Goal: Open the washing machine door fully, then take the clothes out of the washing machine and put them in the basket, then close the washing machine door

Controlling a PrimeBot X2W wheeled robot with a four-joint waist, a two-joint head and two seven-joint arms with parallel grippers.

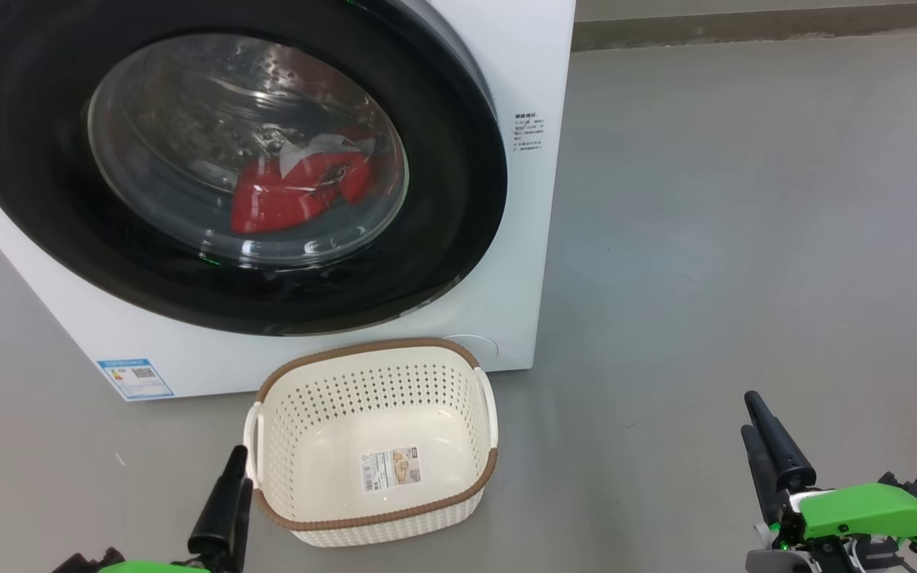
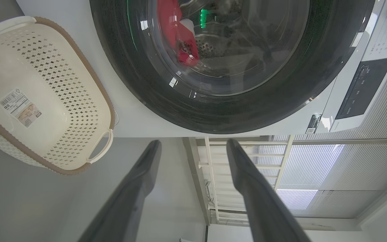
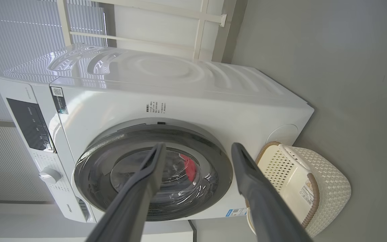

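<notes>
The left gripper point(image 1: 239, 465) and right gripper point(image 1: 750, 412) rest low, each with 2 fingers spread wide.

Floor point(image 1: 745, 199): smooth matte grey, spread from 1 to 5 o'clock in the head view.
Wall base point(image 1: 745, 28): darker strip at 1 o'clock.
Blinds point(image 3: 18, 33): white, slatted, daylit, at 10 o'clock in the right wrist view.

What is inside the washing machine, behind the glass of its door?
Through the glass of the washing machine door, red and white clothes lie low in the perforated drum. The door's black rim hides the drum's edges; the number of garments cannot be told.
</notes>
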